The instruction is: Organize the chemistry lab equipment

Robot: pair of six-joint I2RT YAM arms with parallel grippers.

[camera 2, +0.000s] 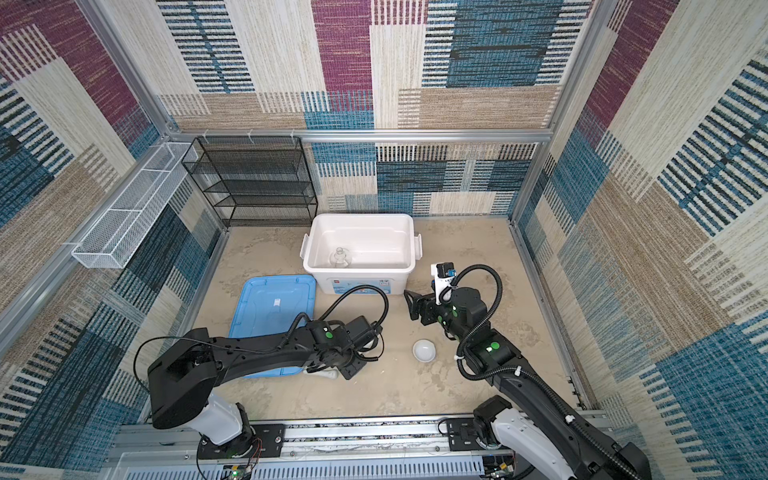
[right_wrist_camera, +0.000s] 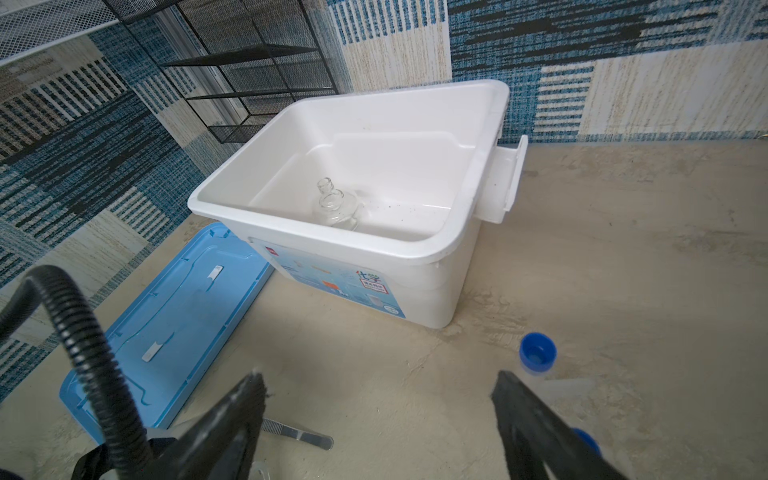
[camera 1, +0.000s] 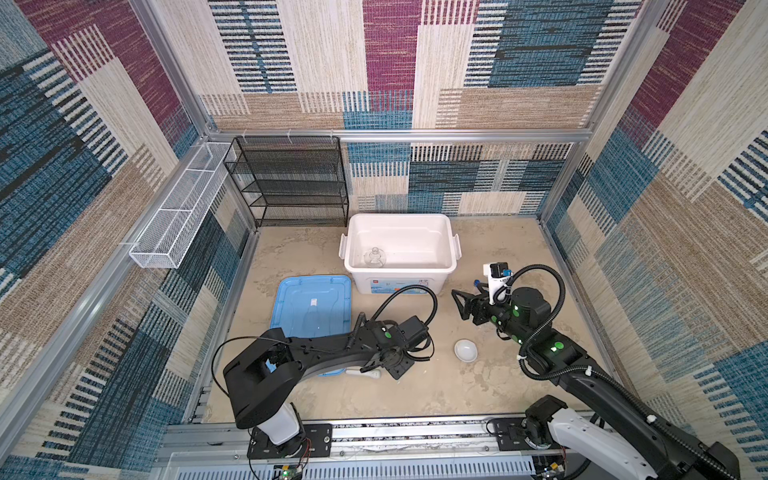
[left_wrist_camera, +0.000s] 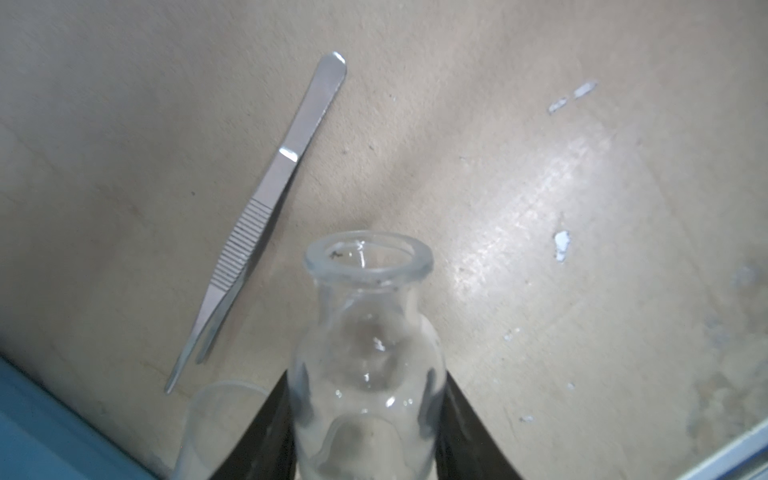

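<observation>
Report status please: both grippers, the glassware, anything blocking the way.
Left gripper shut on glass bottle. Right gripper open, empty, hovering. One flask in bin. Tweezers lie beside bottle, apart; nothing blocking seen.

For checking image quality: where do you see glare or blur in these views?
Left wrist view: glare on the table, the near glass flask soft, the tweezers sharp. Right wrist view: the right end effector blurred, the white bin evenly lit. Both top views: even light, no glare.

White storage bin (camera 1: 415, 271) is set open just beside black wire rack (camera 1: 291, 183), blue lid (camera 1: 286, 299) laid flat nearby, white mesh basket (camera 1: 178, 216) fixed to the side wall.
</observation>
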